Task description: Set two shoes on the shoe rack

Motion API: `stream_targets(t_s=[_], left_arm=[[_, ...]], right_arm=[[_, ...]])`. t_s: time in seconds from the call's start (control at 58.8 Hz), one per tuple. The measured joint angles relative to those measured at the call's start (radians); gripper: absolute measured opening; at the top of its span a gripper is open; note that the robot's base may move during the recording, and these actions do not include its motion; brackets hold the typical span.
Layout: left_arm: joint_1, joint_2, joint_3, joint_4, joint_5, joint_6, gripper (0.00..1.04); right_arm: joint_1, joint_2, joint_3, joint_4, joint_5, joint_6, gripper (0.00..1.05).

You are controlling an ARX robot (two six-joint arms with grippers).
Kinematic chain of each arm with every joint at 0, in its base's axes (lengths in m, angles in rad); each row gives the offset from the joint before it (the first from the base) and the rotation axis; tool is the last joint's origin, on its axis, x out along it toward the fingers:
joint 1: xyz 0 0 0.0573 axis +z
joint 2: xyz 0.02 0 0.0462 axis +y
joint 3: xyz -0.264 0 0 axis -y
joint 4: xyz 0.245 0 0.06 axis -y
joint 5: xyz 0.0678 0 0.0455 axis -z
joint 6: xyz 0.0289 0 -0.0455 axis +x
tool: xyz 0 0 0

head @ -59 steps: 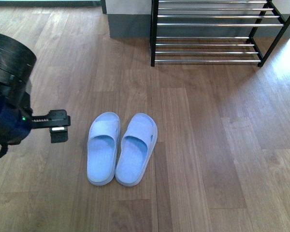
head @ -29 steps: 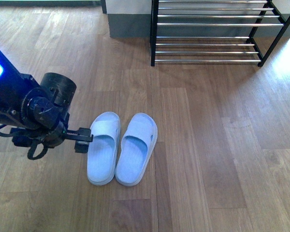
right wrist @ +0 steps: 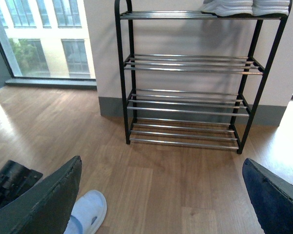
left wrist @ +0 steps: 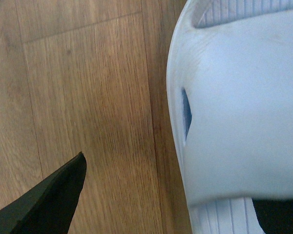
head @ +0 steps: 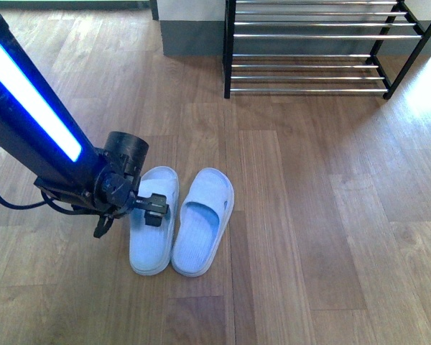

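- On the wooden floor before us lie two pale blue slides, the left-hand slide and the right-hand slide. They touch side by side, toes toward the shoe rack, which stands well apart by the wall.
- Our left arm slants down from the left, its blue strip lit and its wrist pointing mostly downward.
- Our left pincer hangs over the left-hand slide's strap, spread wide and holding nothing. One finger is above bare floor beside the slide's outer edge, the other over the footbed. We cannot tell whether it touches.
- Our right pincer is wide too, empty, facing the rack from well back.
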Motion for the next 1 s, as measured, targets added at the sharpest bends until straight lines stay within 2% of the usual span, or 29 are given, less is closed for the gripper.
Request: stream_targets(t_s=[0.17, 0.323, 0.697, 0.731, 0.884, 1.003], left_arm=[[-0.008, 0.056, 0.045, 0.079, -0.007, 0.066, 0.93], [0.009, 0.076, 0.062, 0.103, -0.027, 0.071, 0.61], [0.053, 0.046, 0.0, 0.085, -0.081, 0.025, 0.05], [0.059, 0.027, -0.016, 0.066, -0.082, 0.011, 0.02], [0.093, -0.132, -0.134, -0.041, -0.072, -0.08, 0.02], [0.114, -0.336, -0.268, -0.052, -0.058, -0.16, 0.02]], right_arm=[[0.0, 0.0, 0.0, 0.0, 0.0, 0.0, 0.95], [0.0, 0.0, 0.0, 0.0, 0.0, 0.0, 0.95], [0.0, 0.0, 0.0, 0.0, 0.0, 0.0, 0.95], [0.0, 0.0, 0.0, 0.0, 0.0, 0.0, 0.95], [0.0, 0.0, 0.0, 0.0, 0.0, 0.0, 0.95], [0.0, 0.0, 0.0, 0.0, 0.0, 0.0, 0.95]])
